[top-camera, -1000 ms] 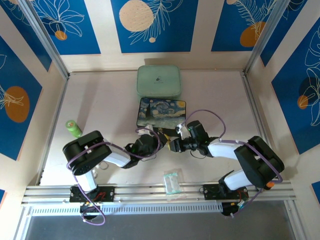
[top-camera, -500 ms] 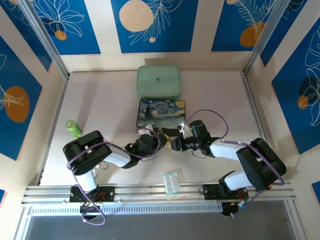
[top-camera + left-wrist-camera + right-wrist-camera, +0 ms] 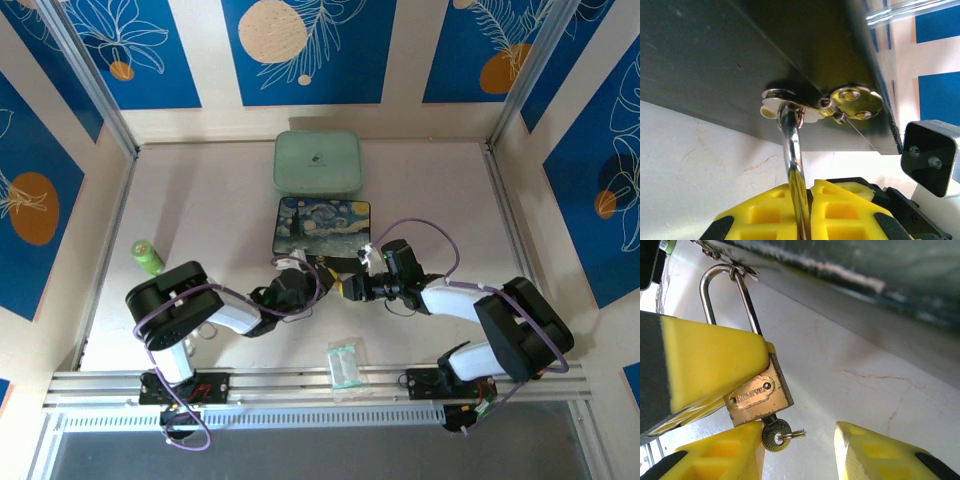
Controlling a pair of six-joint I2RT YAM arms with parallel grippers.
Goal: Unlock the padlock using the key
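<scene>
The brass padlock (image 3: 757, 395) hangs by its silver shackle (image 3: 725, 295) from the hasp (image 3: 822, 102) on the front of the starry-night box (image 3: 323, 225). My left gripper (image 3: 807, 187) is shut on the shackle (image 3: 792, 150), and one of its yellow fingers (image 3: 705, 365) covers the top of the lock body. The small key (image 3: 776, 434), with a thin ring, sits in the keyhole at the lock's bottom. My right gripper (image 3: 800, 452) is open just below, its left finger beside the key head. In the top view both grippers (image 3: 303, 283) (image 3: 350, 288) meet at the box's front edge.
A pale green case (image 3: 317, 162) lies behind the box. A green bottle (image 3: 148, 257) stands at the left, and a clear packet (image 3: 345, 362) lies near the front rail. Walls close in the table on three sides.
The right gripper's jaws have spread wider and the arm has drawn slightly to the right. The left arm and the padlock have stayed put.
</scene>
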